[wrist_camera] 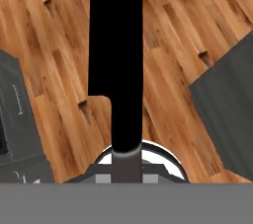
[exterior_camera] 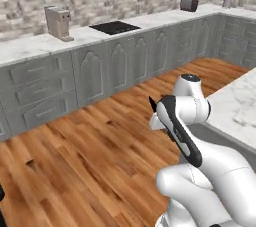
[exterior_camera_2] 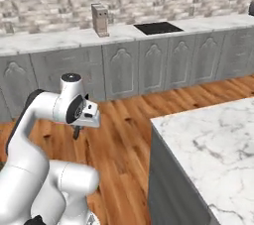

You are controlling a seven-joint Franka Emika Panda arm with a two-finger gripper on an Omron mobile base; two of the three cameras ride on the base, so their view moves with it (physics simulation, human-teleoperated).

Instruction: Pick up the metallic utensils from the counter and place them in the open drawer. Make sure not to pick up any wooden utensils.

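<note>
- My gripper (wrist_camera: 126, 168) is pinched tight on the knife (wrist_camera: 116, 60), the handle running down between my fingertips and the black blade standing straight up toward twelve o'clock in the hand view.
- Under the blade it's wooden floor (wrist_camera: 59, 45), so I'm carrying over open floor, not over the counter and not over any drawer.
- From the left base view the knife (exterior_camera: 152, 103) is just a dark tip poking out past my wrist toward ten o'clock.
- From the right base view the gripper (exterior_camera_2: 77, 132) hangs low beneath the wrist, at about nine o'clock of the counter (exterior_camera_2: 213, 140).
- The counter shows as bare marble in what I can see of it: no fork, no small spoon, no wooden spoon in frame.
- Step in hand, by my reckoning: the carry, with the knife picked and not yet placed.
- The drawer (the one I need) I can't pick out for certain; there's a dark grey slab (wrist_camera: 227, 119) at three o'clock in the hand view and a grey shape at eight, and I can't tell what either one is.
- Next move calls for finding that open drawer, bringing the blade over its floor, lowering, then letting go.
- After that I'd judge the fork and small spoon remain, and the wooden one stays put.
</note>
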